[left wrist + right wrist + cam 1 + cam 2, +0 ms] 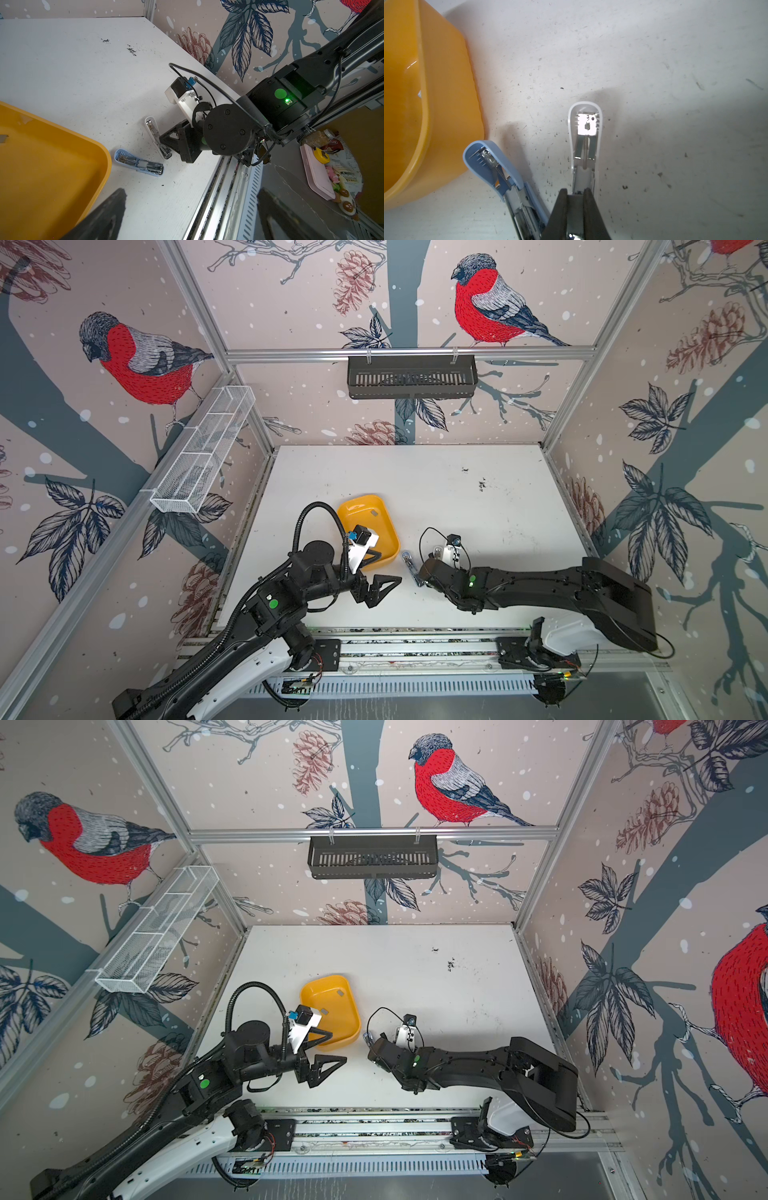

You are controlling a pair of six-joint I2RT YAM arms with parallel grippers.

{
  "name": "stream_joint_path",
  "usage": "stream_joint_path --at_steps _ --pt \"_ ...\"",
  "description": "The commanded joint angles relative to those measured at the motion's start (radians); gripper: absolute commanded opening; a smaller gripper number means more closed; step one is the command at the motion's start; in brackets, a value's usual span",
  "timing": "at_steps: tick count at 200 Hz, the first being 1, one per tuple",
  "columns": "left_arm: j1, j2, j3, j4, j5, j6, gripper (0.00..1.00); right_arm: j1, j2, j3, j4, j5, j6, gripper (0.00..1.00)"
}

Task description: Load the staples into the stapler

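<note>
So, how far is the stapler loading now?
Done: the white stapler and blue stapler lie opened. In hand: the right tool is shut on a strip of staples over the white stapler. Remaining: other staples lie in the yellow tray; the right tool must load its strip into the white stapler.

Walls [291, 302]: pink wallpaper, red bullfinches [141, 360], pinecones [353, 279]
Frame [407, 353]: aluminium rails
Back wall: black basket [411, 377]
Left wall: white mesh rack [203, 448]
Surface [498, 522]: white, scuffed
</note>
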Motion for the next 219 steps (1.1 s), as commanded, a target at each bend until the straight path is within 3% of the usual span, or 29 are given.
stream_joint_path --at_steps 1,219 --pt "-0.001 -0.001 -0.002 0.037 0.016 0.003 0.98 0.001 0.003 -0.006 -0.01 0.006 0.019 0.07" --pt "-0.002 0.003 -0.002 0.035 0.014 0.003 0.98 0.005 -0.017 0.001 -0.059 0.046 -0.043 0.07"
